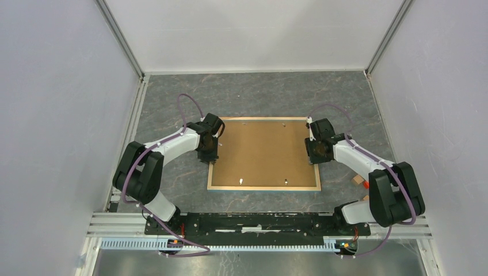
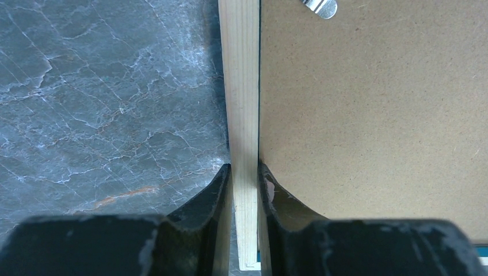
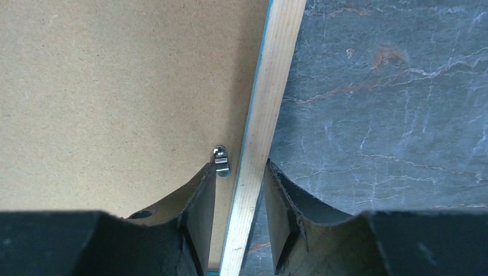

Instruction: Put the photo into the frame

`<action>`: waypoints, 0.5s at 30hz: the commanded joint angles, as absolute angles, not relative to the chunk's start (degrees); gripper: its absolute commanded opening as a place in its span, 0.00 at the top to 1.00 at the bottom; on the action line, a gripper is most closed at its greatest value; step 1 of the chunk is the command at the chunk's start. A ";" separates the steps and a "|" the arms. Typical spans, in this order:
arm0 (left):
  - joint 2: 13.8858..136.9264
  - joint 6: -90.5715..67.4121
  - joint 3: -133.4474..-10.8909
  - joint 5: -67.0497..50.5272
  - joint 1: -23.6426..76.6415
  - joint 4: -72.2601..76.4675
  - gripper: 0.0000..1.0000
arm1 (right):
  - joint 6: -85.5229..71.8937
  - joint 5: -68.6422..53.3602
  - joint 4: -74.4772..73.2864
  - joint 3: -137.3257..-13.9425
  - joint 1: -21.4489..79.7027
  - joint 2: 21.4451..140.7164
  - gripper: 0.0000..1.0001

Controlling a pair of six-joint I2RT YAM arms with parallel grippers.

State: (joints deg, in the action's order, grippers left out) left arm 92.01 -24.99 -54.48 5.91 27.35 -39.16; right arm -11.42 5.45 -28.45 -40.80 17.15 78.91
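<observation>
Grey marbled table surface (image 1: 259, 95), white enclosure walls. At centre, a thin rectangular frame (image 1: 265, 187) w/ light wood rim lies face-down, and a plain brown fibreboard backing board (image 1: 262, 152) is seated inside the rim. Status of photo: not visible in any view (cannot tell whether it sits under the board). On the left rim, the left gripper (image 2: 244, 172) straddles the wood w/ both pads against it, i.e. clamped. On the right rim, the right gripper (image 3: 240, 172) straddles too; outer pad touches, inner pad stands off beside a small silver metal clip (image 3: 221, 161), so no grip yet. Step in hand, est.: two-sided hold on the frame. Procedure: close the right jaws squarely on wood only, clear of the clip; match grip height both sides; lift level w/o twist, or the board may drop out
</observation>
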 commanded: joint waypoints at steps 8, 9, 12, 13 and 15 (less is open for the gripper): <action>93.49 -23.47 -54.92 8.42 27.25 -39.85 0.82 | -5.52 10.53 -23.76 -40.94 18.08 80.11 1.00; 93.37 -23.38 -54.93 8.62 27.25 -39.96 0.82 | -5.33 10.88 -22.00 -40.17 18.42 79.87 1.00; 93.67 -23.38 -54.93 7.81 27.24 -39.89 0.82 | -4.69 13.12 -18.87 -38.76 19.51 79.66 1.00; 93.90 -23.30 -54.93 7.74 27.27 -39.90 0.82 | -4.78 12.74 -18.80 -38.91 19.57 79.53 1.00; 94.05 -23.29 -54.85 7.49 27.25 -39.87 0.82 | -5.48 11.12 -19.41 -39.31 19.60 78.32 1.00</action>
State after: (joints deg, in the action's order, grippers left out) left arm 92.20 -24.99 -54.65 6.15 27.33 -39.29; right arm -7.29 10.87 -24.84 -40.45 19.11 78.94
